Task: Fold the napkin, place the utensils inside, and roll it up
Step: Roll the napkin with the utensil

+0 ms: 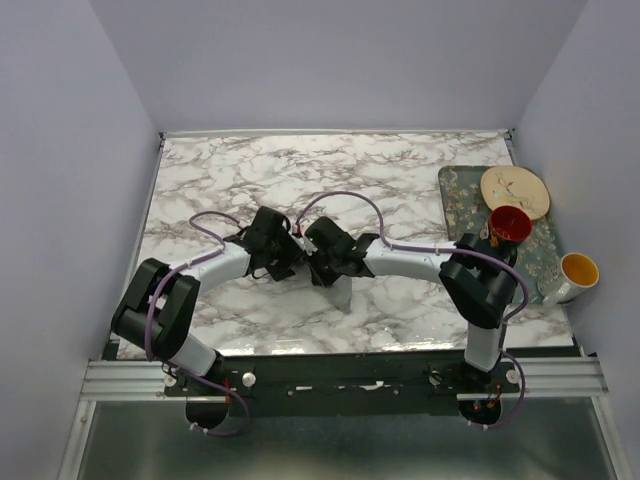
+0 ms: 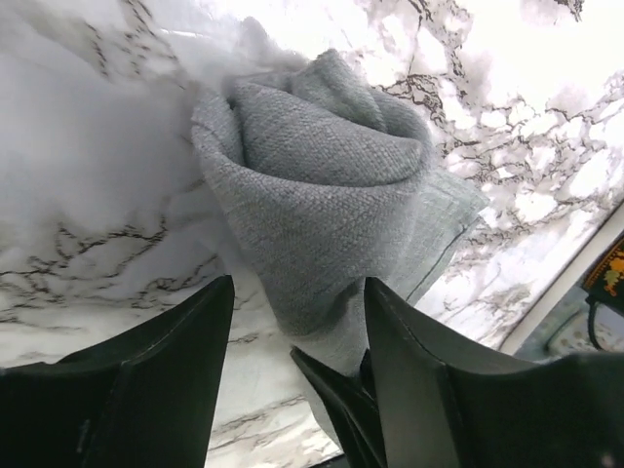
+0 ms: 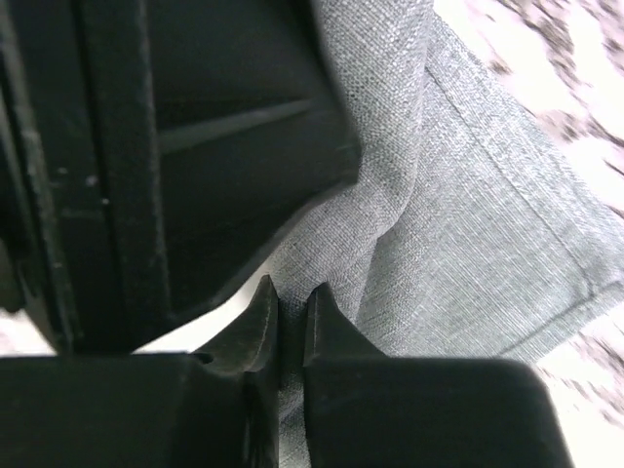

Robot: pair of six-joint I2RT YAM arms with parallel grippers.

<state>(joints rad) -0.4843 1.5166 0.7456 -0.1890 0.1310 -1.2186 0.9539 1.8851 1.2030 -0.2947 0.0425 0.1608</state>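
Coarse-woven matt grey cloth napkin (image 2: 331, 195), glossy marble-patterned table (image 1: 250, 180), smooth matt black plastic fingers (image 2: 166, 390).

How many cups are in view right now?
2: a red cup on the patterned tray; a white cup, yellow inside, at the tray's near right corner. Others may be hidden.

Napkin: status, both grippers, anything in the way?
Right gripper shut on the napkin. Left gripper open, jaws either side of the bunched cloth. No utensils in view. Patterned tray far right, clear of both.
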